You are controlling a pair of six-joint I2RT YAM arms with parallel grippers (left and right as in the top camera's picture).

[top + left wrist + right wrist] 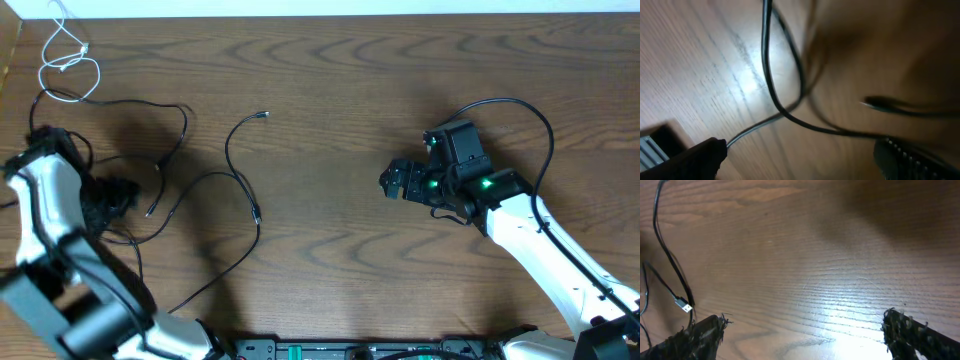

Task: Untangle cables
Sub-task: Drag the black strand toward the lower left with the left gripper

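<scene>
Overhead view shows the white cable lying in loose loops at the far left corner of the bench, its lower loop touching a black cable. The black cables cross one another over the left half and bunch thickest near the left edge. The left gripper moves above that bunch with its jaws spread wide, a black strand running below them unpinched, while the right gripper, right of the middle and well apart from every cable, gapes empty; most of the sorting seems left to do.
</scene>
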